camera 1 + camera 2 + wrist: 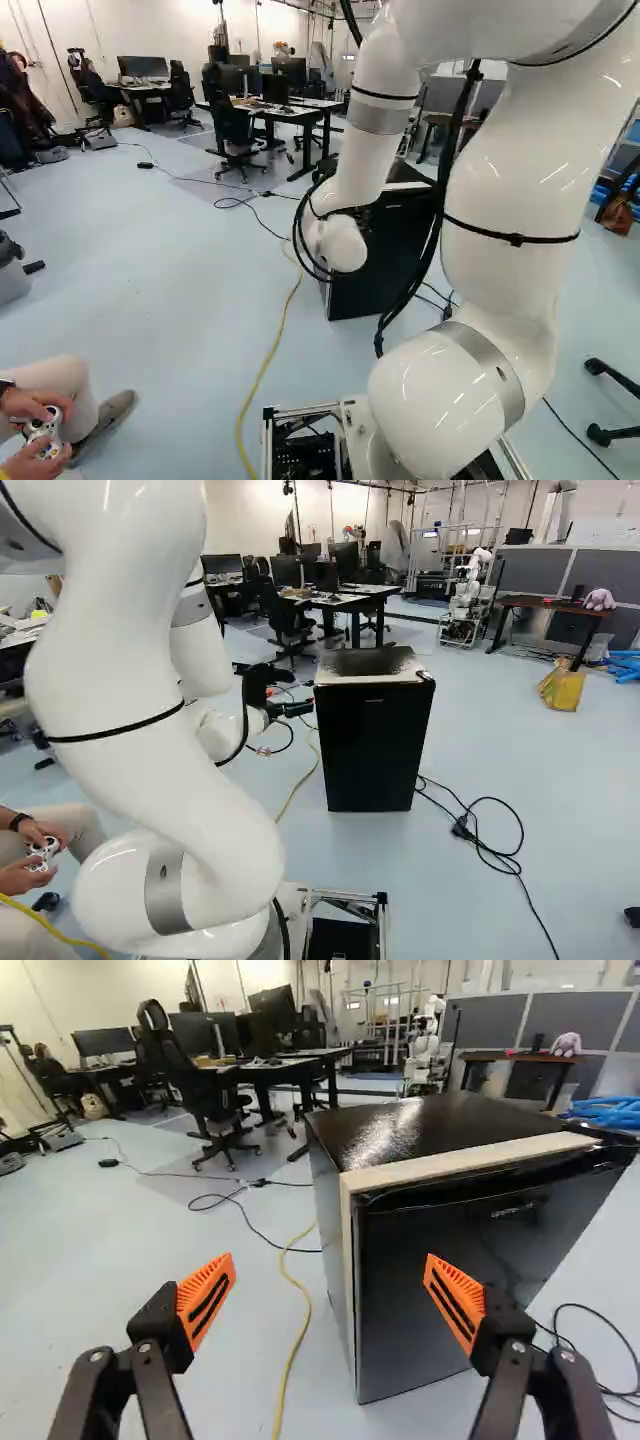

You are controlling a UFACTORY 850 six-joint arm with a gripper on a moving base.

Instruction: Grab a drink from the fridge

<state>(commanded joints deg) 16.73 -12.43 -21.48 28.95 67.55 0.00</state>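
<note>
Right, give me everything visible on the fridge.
Small, boxy fridge, upright on the pale floor. Glossy black top catching reflections; shiny black door, looks shut, small marking near its upper edge. Pale strip borders the door along the top and one side; material unclear. Black fitting at one top corner. Black cable lies beside it. Open end effector is near one front edge, no contact visible. Contents hidden.

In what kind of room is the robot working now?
Probably a robotics lab or shared technical workspace: there are desks with monitors and office chairs, a small black fridge standing on the open floor, and another robot arm on a frame in the background.
</note>
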